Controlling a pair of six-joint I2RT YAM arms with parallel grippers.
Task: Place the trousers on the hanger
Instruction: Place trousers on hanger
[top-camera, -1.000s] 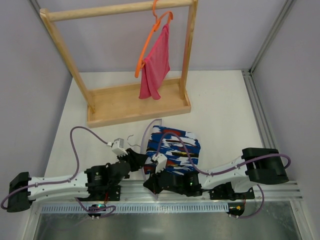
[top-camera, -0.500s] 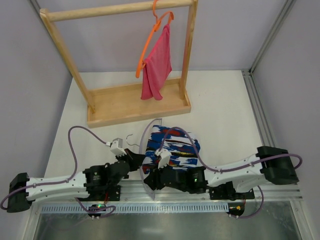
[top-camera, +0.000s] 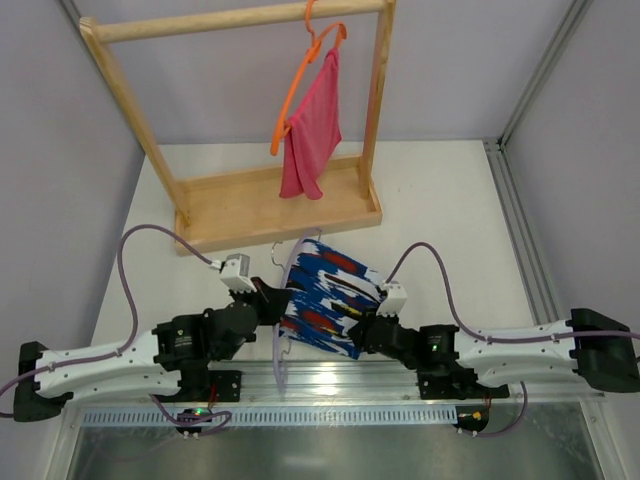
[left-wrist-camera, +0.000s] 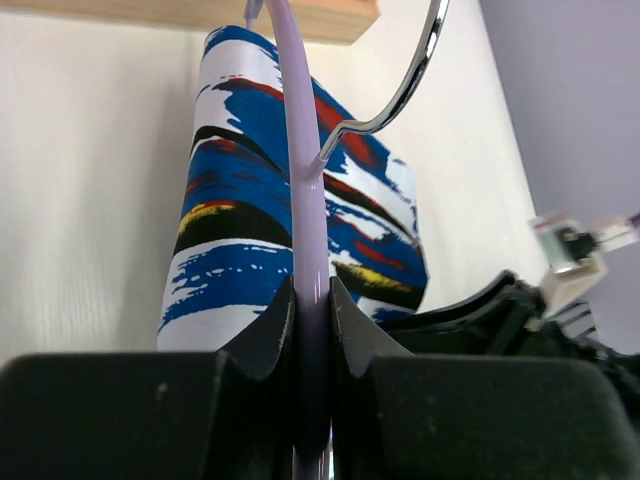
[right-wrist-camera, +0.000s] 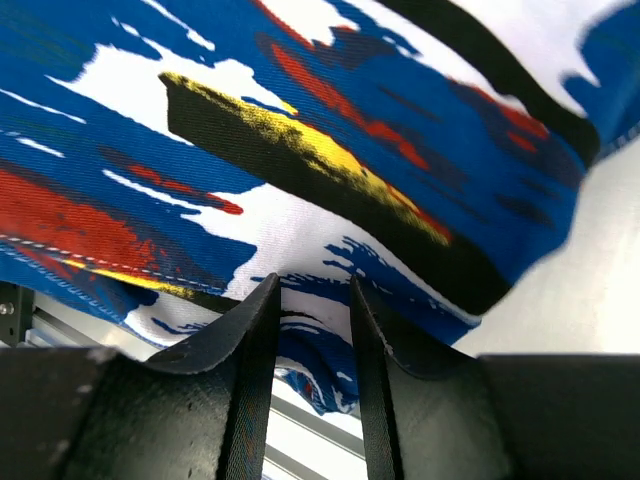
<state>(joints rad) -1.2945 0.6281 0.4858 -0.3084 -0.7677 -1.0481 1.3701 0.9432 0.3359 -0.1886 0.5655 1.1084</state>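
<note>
The trousers (top-camera: 325, 295), in a blue, white, red and black brushstroke print, hang folded and raised off the table between my two arms. The lilac hanger (top-camera: 279, 352) stands on edge along their left side, its metal hook (left-wrist-camera: 400, 95) pointing away. My left gripper (top-camera: 274, 305) is shut on the hanger's plastic bar (left-wrist-camera: 305, 200), and the trousers (left-wrist-camera: 240, 220) drape just behind it. My right gripper (top-camera: 356, 330) is at the trousers' lower right edge. In the right wrist view a fold of the trousers (right-wrist-camera: 300, 130) fills the gap between its jaws (right-wrist-camera: 312, 300).
A wooden rack (top-camera: 270, 205) stands at the back of the table. An orange hanger (top-camera: 300, 85) with a pink cloth (top-camera: 312, 125) hangs from its rail. An aluminium rail (top-camera: 330, 378) runs along the near edge, under both arms.
The trousers have come up from lying flat and now hang tilted beside the hanger. The right arm has swung out to the right and its jaws have shifted on the fabric. The left gripper moved up.
</note>
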